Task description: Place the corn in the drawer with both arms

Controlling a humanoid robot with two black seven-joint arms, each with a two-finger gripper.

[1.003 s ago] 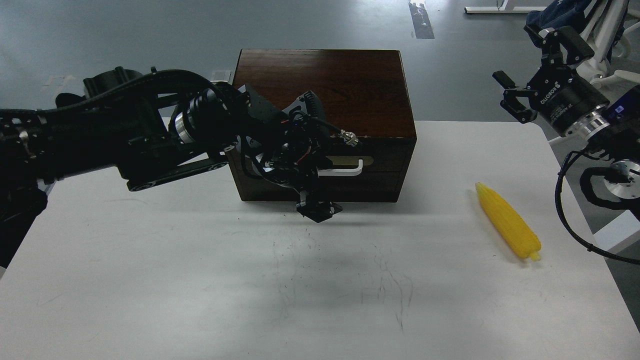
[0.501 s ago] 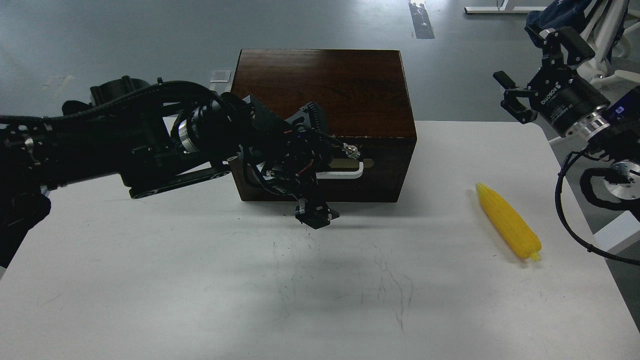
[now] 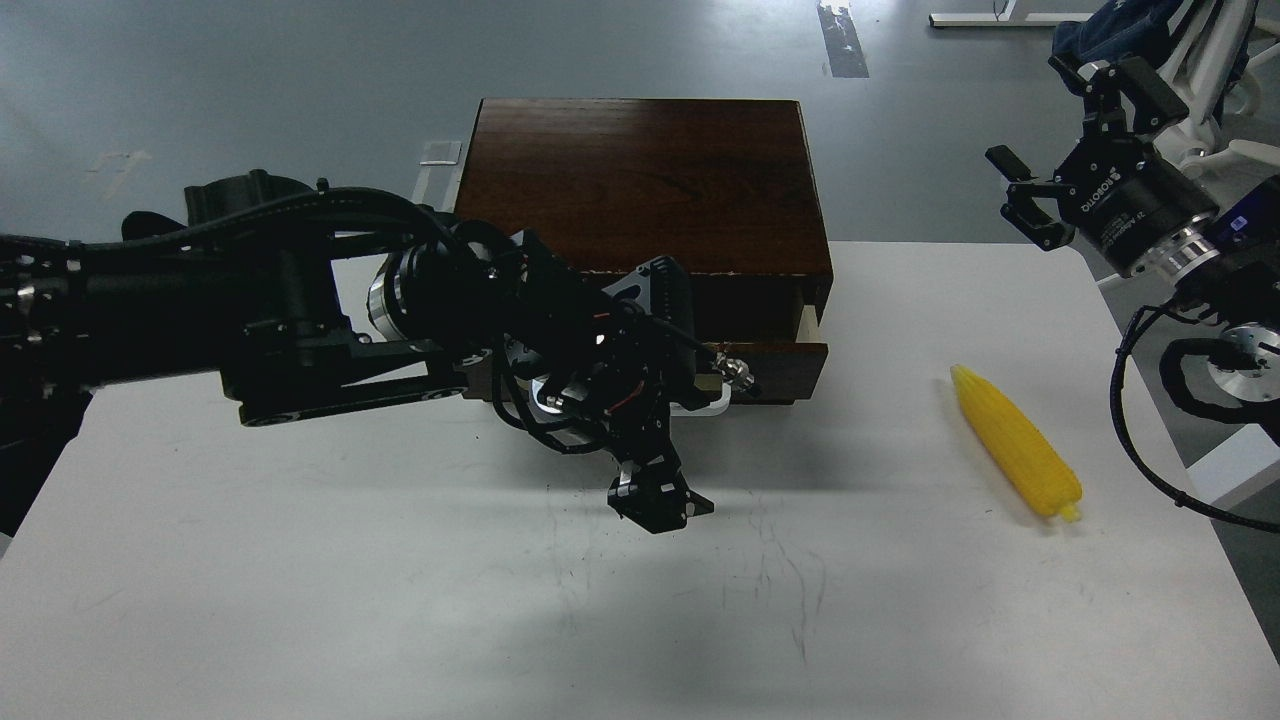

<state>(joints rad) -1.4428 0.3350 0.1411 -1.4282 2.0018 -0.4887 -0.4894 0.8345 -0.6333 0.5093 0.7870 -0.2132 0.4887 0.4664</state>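
The corn [image 3: 1015, 440] lies on the white table [image 3: 300, 580] at the right, tip pointing to the far left. The drawer [image 3: 775, 365] of the dark wooden box [image 3: 640, 180] stands pulled out a little, with a pale inner side showing at its right. My left gripper [image 3: 680, 450] is at the white handle [image 3: 705, 408]. One finger [image 3: 655, 500] hangs below the drawer front; the other is hidden in the dark wrist. My right gripper [image 3: 1040, 120] is open and empty, raised beyond the table's far right corner, well above the corn.
The left arm [image 3: 250, 310] crosses the table's left half and covers the box's front left. The table's right edge runs close to the corn. White chair legs [image 3: 1215, 90] stand on the floor behind the right arm.
My left gripper has moved toward me and the drawer has slid out with it. The corn and the right arm have not moved.
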